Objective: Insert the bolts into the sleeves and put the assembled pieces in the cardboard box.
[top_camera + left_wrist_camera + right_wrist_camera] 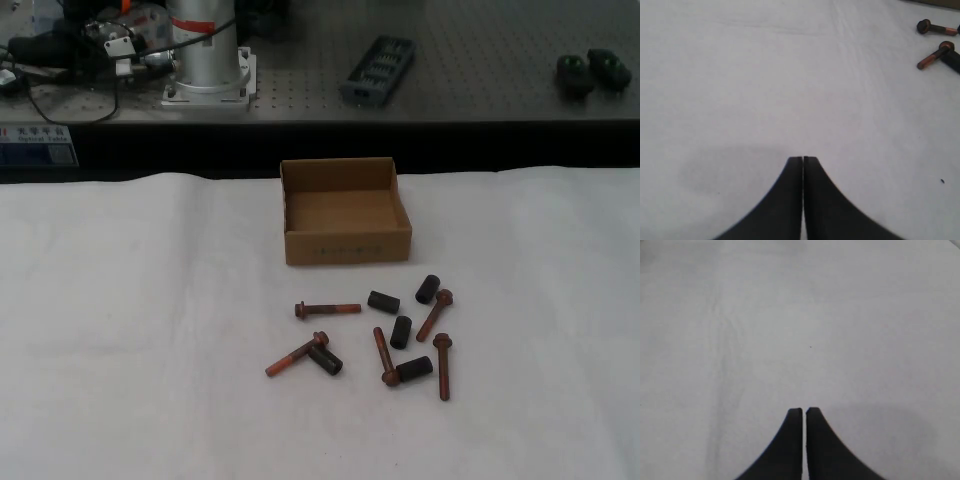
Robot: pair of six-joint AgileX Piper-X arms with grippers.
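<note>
The cardboard box (347,247) stands empty, far centre; the left gripper (803,160) and right gripper (804,411) hang clenched on nothing; five bolts (328,309) and five sleeves (383,301) lie loose just near of the box, seemingly none assembled yet.

Black cylindrical sleeve (954,61) — cut off by the frame edge in the left wrist view, as is the shank tip of a rusty copper-coloured flanged bolt (935,27). Brown cardboard box (346,245) — near wall hides part of its floor.

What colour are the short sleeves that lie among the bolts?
The sleeves are black; the high view shows them best.
</note>
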